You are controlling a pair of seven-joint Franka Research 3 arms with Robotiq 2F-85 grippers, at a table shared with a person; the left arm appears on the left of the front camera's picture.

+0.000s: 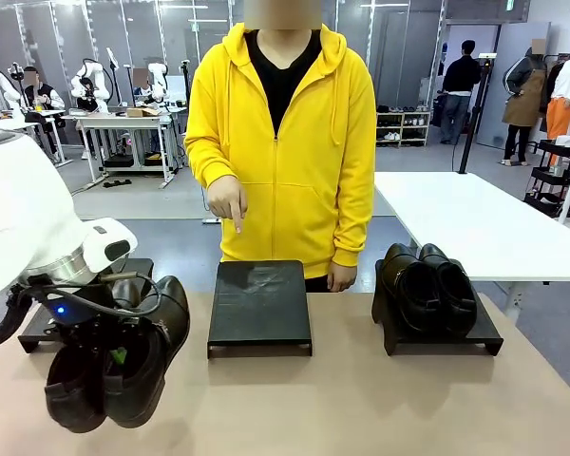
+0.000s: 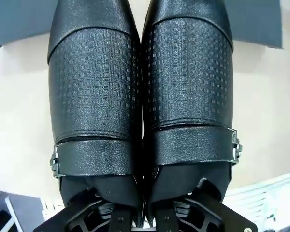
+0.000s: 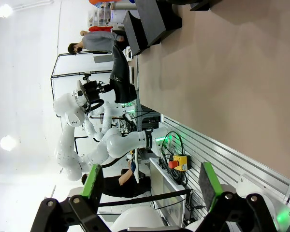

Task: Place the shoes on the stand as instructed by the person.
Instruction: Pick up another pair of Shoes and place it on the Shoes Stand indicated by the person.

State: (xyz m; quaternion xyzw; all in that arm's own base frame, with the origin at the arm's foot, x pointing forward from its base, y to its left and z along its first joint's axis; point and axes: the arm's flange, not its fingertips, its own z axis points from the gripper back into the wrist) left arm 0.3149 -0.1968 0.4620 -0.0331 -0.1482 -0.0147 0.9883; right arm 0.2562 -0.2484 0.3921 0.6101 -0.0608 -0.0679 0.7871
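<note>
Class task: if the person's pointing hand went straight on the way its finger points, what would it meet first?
The hand points its finger down at the middle stand, whose top is bare. It would probably meet that top near its far edge, though depth is hard to judge.

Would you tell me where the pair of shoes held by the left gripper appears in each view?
Front view: the held shoes hang lower left from the left gripper.
Left wrist view: centre, toes upward.
Right wrist view: upper left, small.
Shared landmark: the tan table.

Black shoes (image 1: 123, 366) held aloft, second pair (image 1: 429, 285) on stand
</note>
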